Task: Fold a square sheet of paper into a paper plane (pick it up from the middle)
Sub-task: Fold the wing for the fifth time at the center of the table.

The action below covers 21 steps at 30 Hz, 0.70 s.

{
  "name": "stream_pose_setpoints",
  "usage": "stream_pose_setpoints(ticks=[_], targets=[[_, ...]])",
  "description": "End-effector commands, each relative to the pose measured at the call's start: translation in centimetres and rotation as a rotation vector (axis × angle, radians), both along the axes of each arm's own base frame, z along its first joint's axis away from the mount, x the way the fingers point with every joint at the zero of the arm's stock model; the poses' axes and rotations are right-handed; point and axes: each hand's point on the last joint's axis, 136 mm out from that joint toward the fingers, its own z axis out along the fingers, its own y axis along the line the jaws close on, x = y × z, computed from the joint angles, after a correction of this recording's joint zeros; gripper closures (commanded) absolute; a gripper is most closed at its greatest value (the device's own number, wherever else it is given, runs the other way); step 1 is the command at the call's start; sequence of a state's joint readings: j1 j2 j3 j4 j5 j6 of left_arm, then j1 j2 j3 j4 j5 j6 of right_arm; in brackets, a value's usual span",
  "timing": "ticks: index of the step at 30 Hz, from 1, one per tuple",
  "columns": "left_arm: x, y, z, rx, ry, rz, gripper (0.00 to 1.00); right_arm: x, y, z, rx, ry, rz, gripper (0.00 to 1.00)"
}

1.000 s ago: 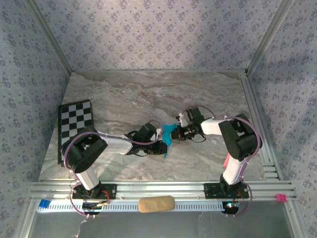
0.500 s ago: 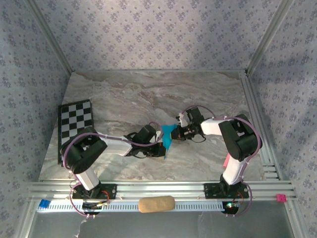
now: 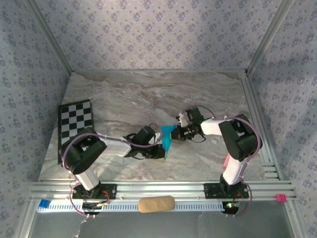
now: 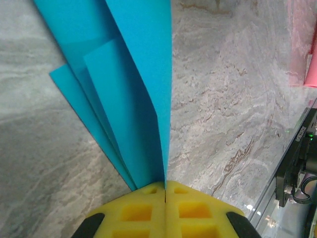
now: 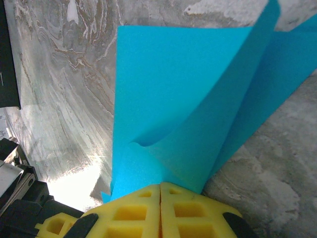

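Turquoise sheet of paper (image 3: 167, 138), creased, sits centre frame on the marble table (image 3: 124, 94). Left gripper (image 4: 165, 187) is clamped on its layered edge, right gripper (image 5: 160, 188) on a flap (curled).
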<state>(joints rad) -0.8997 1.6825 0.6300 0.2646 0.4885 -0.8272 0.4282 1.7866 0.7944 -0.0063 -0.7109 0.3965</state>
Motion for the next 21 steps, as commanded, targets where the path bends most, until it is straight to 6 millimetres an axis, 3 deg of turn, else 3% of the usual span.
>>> stream_pose_setpoints(ticks=[1,4,7,13,17,21], targets=[[-2.7,0.8,-1.0,0.023,0.075,-0.075,1.0,-1.1,-1.0,-3.4,-0.122,0.032,-0.014,0.91],[-3.1,0.8,-1.0,0.021,0.082,-0.093,0.9,-1.2,-0.9,-3.4,-0.123,0.035,-0.014,0.91],[-3.4,1.0,-1.0,0.025,0.085,-0.105,0.89,-1.1,-0.8,-3.4,-0.122,0.033,-0.012,0.91],[-3.6,1.1,-0.8,0.021,0.081,-0.126,0.99,-1.2,-0.8,-3.5,-0.124,0.035,-0.009,0.91],[-3.8,1.2,-0.8,0.021,0.079,-0.132,0.84,-1.2,-0.8,-3.5,-0.127,0.035,-0.011,0.92],[-4.1,1.5,-0.6,0.025,0.075,-0.148,0.83,-1.2,-0.8,-3.6,-0.128,0.036,-0.012,0.92]])
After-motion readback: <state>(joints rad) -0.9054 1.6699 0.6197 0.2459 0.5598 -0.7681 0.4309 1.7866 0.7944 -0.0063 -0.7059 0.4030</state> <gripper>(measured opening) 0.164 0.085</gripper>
